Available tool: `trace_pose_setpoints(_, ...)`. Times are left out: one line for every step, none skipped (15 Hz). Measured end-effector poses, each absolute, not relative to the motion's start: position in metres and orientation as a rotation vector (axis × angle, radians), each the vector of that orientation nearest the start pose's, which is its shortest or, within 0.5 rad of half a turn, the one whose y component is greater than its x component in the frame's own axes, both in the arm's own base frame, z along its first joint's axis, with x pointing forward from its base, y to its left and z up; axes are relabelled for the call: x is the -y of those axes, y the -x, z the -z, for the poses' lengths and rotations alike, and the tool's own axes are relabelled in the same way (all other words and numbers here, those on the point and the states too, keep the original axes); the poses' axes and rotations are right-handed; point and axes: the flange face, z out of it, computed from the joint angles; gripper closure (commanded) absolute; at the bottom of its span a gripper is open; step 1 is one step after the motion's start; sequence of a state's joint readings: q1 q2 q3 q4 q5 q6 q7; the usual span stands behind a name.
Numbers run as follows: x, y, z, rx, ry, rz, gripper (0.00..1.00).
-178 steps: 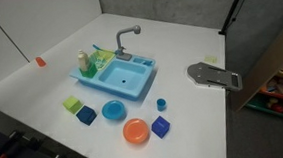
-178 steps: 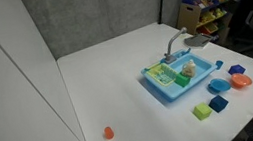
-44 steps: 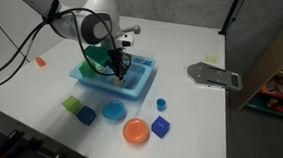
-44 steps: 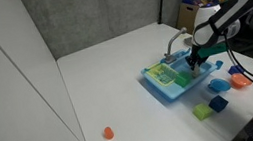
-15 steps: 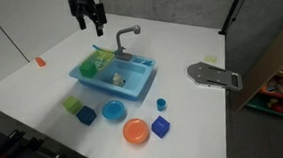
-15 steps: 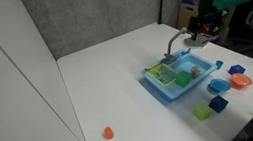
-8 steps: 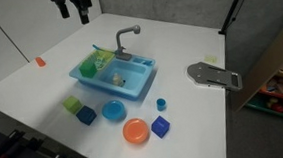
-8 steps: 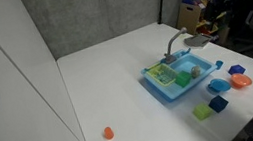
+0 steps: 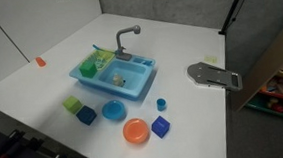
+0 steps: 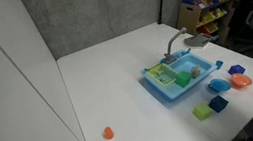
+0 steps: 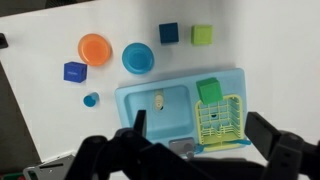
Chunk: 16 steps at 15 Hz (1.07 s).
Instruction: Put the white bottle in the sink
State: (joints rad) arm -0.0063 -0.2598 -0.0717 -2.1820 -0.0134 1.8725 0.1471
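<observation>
The light blue toy sink (image 9: 136, 93) stands mid-table and shows in both exterior views (image 10: 167, 94) and from above in the wrist view (image 11: 128, 100). The small white bottle (image 9: 119, 80) lies in its basin, also in the wrist view (image 11: 158, 100). My gripper (image 11: 198, 122) is open and empty, high above the sink, its two dark fingers framing the rack side. The arm is almost out of the first exterior view.
The grey faucet (image 9: 128, 35) and green dish rack (image 9: 100, 60) are on the sink. In front lie a green cube (image 9: 73, 105), blue cubes (image 9: 86, 115), a blue plate (image 9: 114, 111), an orange plate (image 9: 135, 132) and a small blue cup (image 9: 161, 105). A grey metal plate (image 9: 213, 76) lies near the table's edge.
The arm has risen up and away and almost left the first exterior view. The white bottle now lies in the basin.
</observation>
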Motion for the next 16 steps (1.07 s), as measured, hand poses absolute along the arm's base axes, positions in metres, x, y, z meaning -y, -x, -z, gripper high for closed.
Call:
trace_pose_setpoints(0.04,-0.463,-0.505,-0.341,3.118,-0.07,0.0)
trace_pose_setpoints(0.039,-0.458,-0.516,-0.338,3.121,-0.06,0.0)
trace_pose_setpoints(0.038,-0.454,-0.526,-0.333,3.127,-0.051,0.0)
trace_pose_setpoints(0.037,-0.451,-0.536,-0.327,3.135,-0.038,0.0)
trace_pose_setpoints(0.036,-0.449,-0.545,-0.319,3.144,-0.025,0.0)
trace_pose_setpoints(0.033,-0.449,-0.554,-0.311,3.153,-0.013,0.0)
trace_pose_setpoints(0.031,-0.449,-0.561,-0.304,3.158,-0.002,0.0)
trace_pose_setpoints(0.029,-0.449,-0.567,-0.297,3.163,0.006,0.0)
trace_pose_setpoints(0.027,-0.45,-0.57,-0.291,3.165,0.009,0.0)
trace_pose_setpoints(0.026,-0.45,-0.571,-0.288,3.166,0.01,0.0)
trace_pose_setpoints(0.025,-0.45,-0.569,-0.287,3.167,0.006,0.0)
trace_pose_setpoints(0.025,-0.45,-0.568,-0.286,3.167,0.002,0.0)
trace_pose_setpoints(0.025,-0.45,-0.567,-0.287,3.167,0.0,0.0)
trace_pose_setpoints(0.025,-0.45,-0.567,-0.287,3.167,-0.001,0.0)
trace_pose_setpoints(0.025,-0.45,-0.567,-0.287,3.167,-0.001,0.0)
trace_pose_setpoints(0.025,-0.45,-0.567,-0.287,3.167,-0.001,0.0)
